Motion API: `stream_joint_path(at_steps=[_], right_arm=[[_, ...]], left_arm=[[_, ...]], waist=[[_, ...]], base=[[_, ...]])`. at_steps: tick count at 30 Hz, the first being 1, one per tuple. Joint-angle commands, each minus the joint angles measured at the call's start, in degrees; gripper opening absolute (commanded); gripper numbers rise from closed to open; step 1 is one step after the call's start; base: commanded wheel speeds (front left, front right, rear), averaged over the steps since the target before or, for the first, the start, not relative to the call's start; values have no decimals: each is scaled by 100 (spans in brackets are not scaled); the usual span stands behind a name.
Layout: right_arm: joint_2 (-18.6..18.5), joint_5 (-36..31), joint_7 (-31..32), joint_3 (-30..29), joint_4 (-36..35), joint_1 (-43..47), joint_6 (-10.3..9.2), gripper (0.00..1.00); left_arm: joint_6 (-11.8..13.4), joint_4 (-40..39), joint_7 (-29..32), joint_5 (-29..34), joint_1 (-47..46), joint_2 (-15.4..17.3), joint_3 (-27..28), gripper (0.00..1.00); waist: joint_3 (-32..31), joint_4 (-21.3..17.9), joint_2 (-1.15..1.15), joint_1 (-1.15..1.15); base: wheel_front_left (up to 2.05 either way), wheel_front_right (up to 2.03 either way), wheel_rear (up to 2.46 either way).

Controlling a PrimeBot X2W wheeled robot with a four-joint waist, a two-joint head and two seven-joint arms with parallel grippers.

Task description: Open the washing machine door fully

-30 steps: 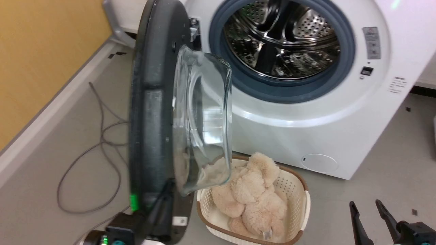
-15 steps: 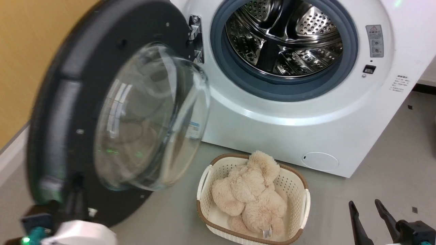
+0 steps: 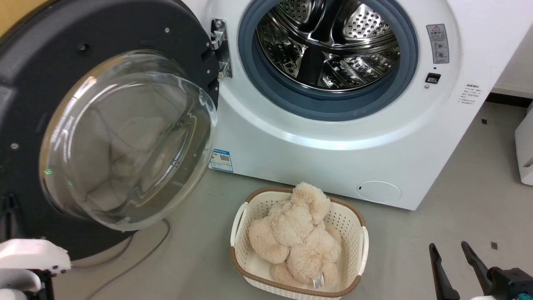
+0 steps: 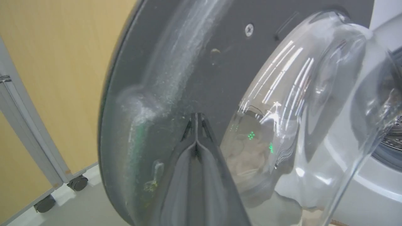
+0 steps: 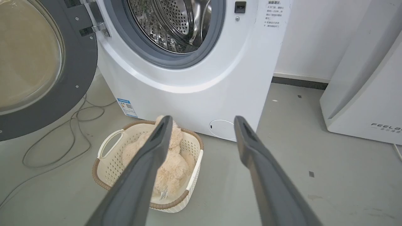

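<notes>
While washing machine door (image 3: 109,134) stands open, grey floor (image 3: 416,237), yellow wall (image 4: 62,62)

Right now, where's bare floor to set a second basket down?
Bare floor between the laundry basket and the right tool, up to the FEELBIRD appliance. Crowded left: open washing machine door overhangs a loose cable; the basket sits before the washing machine.

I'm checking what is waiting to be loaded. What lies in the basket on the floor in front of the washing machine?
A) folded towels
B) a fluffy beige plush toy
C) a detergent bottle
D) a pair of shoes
B: the cream basket in front of the washing machine holds a fluffy beige plush toy.
</notes>
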Motion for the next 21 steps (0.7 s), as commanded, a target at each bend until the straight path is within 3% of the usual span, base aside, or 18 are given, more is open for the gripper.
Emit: stream_joint_path(at_steps=[1,10,21], right_arm=[[16,-17,40,-14,-39,-66,3,100],[16,-5,72,-13,-86,-34,3,100],[16,4,17,7,-111,25,3,100]], left_arm=[[-38,248,-102,-26,-174,82,67,0],[-130,1082,-362,-14,-468,151,218,0],[-77,592,-405,91,281,-342,150,0]], waist=[[0,-32,0,0],[-41,-135,0,0],[-215,-195,0,0]], base=[[0,0,0],[0,0,0],[0,0,0]])
